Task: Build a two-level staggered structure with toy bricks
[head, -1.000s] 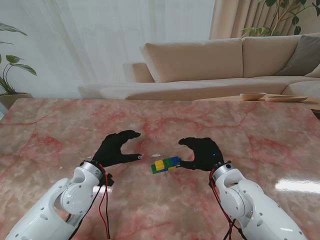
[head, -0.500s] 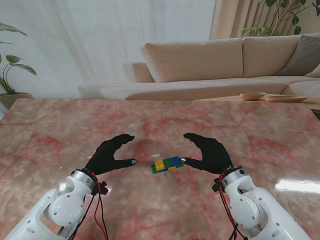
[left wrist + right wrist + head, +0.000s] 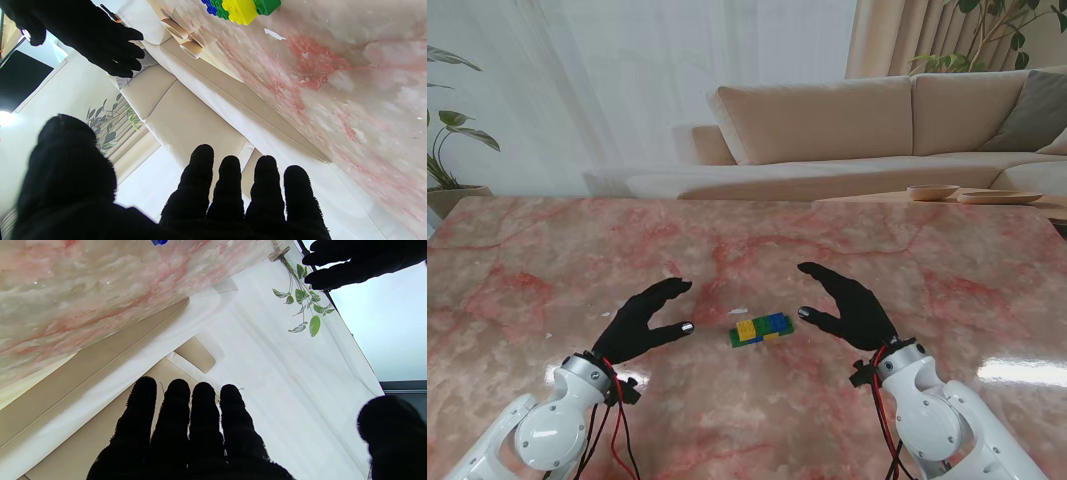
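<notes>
A small brick structure [image 3: 761, 329] of green, yellow and blue bricks sits on the pink marble table [image 3: 547, 260] between my two hands. My left hand [image 3: 640, 318] hovers open to its left, fingers spread, holding nothing. To the structure's right my right hand [image 3: 849, 304] is open too, its thumb tip a short gap from the bricks. In the left wrist view the bricks [image 3: 243, 8] show with a yellow one in front, and my right hand [image 3: 96, 36] shows beyond them. Only a blue brick corner [image 3: 159, 241] shows in the right wrist view.
A small white scrap [image 3: 740, 311] lies on the table just beyond the bricks. A beige sofa [image 3: 847, 130] stands behind the table's far edge, with bowls [image 3: 932, 191] on a side table at the right. A plant [image 3: 447, 150] stands far left.
Both hands have drawn back toward me and away from the bricks. My right hand moved up from the structure's right end and opened a little wider. The bricks have stayed in place.
</notes>
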Controlling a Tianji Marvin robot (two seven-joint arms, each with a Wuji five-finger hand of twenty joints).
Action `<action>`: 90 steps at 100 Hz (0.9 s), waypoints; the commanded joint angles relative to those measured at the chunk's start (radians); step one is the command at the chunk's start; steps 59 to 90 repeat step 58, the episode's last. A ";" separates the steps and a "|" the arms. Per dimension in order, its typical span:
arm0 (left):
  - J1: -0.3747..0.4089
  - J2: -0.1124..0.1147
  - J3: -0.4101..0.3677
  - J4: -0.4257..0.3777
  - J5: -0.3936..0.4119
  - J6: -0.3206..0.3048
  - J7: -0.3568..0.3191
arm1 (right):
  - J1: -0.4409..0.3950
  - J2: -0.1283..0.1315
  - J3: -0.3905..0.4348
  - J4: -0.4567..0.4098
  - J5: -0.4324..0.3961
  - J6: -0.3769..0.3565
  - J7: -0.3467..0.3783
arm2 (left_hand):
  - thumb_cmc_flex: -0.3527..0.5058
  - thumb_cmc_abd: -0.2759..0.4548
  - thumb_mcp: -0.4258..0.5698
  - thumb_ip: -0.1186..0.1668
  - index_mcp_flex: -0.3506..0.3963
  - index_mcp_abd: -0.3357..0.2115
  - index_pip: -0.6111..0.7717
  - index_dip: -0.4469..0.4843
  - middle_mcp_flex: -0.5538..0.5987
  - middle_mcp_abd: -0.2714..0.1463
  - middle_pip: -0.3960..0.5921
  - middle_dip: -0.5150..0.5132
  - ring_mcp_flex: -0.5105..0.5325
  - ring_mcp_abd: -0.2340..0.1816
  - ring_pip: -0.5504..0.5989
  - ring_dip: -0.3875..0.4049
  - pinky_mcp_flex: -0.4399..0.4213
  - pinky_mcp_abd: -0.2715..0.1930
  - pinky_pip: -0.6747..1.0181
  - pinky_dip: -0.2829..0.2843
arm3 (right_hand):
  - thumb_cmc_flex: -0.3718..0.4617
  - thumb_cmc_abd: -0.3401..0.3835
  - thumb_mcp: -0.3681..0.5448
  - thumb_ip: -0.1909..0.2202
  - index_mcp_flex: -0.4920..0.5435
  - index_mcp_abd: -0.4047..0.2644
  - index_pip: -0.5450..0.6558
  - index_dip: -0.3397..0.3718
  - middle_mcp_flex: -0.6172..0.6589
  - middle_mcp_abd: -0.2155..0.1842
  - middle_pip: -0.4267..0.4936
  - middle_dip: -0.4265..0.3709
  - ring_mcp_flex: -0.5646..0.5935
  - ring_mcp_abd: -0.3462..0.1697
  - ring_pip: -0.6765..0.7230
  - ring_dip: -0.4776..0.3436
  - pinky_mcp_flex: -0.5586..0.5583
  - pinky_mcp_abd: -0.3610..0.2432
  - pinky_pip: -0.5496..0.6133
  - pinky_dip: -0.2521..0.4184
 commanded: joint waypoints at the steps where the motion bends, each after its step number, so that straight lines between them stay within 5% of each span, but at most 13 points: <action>1: 0.008 -0.001 -0.004 -0.016 0.005 0.009 0.001 | -0.017 -0.006 0.002 -0.008 -0.005 0.001 0.003 | -0.036 0.038 -0.029 0.026 -0.032 0.002 -0.015 -0.006 -0.032 -0.010 -0.026 -0.013 -0.046 -0.055 -0.037 -0.013 0.001 -0.050 -0.029 -0.015 | -0.035 0.013 -0.016 0.039 -0.030 -0.006 0.001 -0.015 -0.016 0.004 -0.022 -0.017 -0.029 -0.002 -0.005 -0.018 -0.013 -0.032 -0.022 -0.028; 90: 0.005 0.004 0.002 -0.039 0.017 0.037 -0.019 | -0.013 -0.008 0.001 0.003 -0.013 0.007 -0.015 | -0.026 0.041 -0.019 0.041 -0.038 0.002 -0.003 0.001 -0.032 -0.011 -0.028 -0.015 -0.048 -0.056 -0.044 -0.011 0.003 -0.043 -0.056 -0.027 | 0.009 0.008 -0.030 0.043 -0.031 -0.033 0.029 -0.014 -0.027 -0.016 0.018 0.002 -0.036 -0.006 0.003 -0.004 -0.035 -0.022 -0.002 -0.029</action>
